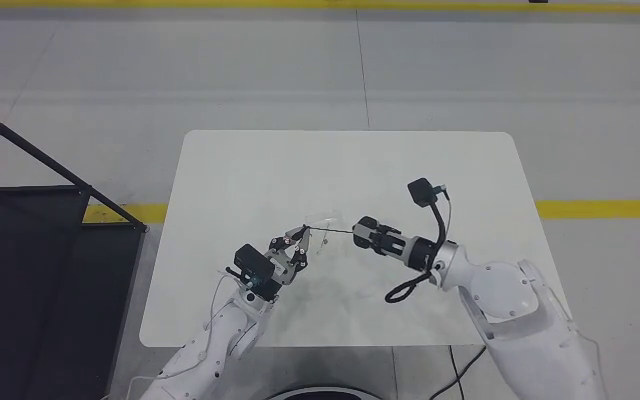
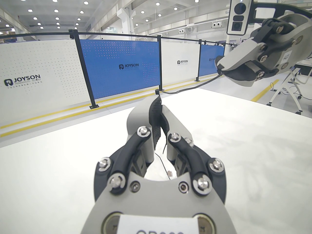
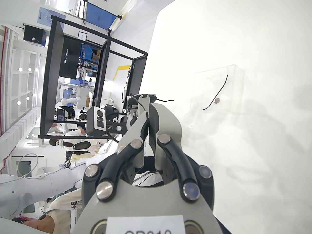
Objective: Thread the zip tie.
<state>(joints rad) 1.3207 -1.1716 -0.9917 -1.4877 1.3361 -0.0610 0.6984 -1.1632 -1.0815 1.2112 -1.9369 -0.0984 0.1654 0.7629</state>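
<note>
Near the front middle of the table (image 1: 450, 180), the left gripper (image 2: 157, 98) has its fingers pressed together on one end of the zip tie (image 2: 185, 90), which pokes out as a small black nub just past the fingertips. From there the thin black tie runs in a shallow curve through the air to the right gripper (image 2: 220, 70), whose fingers are likewise closed on its other end. In the top view the left gripper (image 1: 303, 236) and right gripper (image 1: 358, 232) face each other, near but apart, with the zip tie (image 1: 332, 234) stretched between them above the tabletop. In the right wrist view the right gripper (image 3: 148, 105) shows its two fingers tight together, and a short black tip sticks out just beyond them. Beside the grippers, on the table (image 3: 219, 25), stands a clear box (image 3: 234, 71); inside it lie a loose black strip (image 3: 219, 91) and a small tan bit (image 3: 216, 101), the two just beside each other. Nothing lies between the two grippers except the tie itself. The tabletop is plain white with rounded corners. Around it is a pale hall floor marked with a yellow line (image 1: 590, 208), a fence (image 2: 117, 69) of blue and white panels on black posts along the far side, and a tall black frame (image 3: 73, 74) off to one side.
</note>
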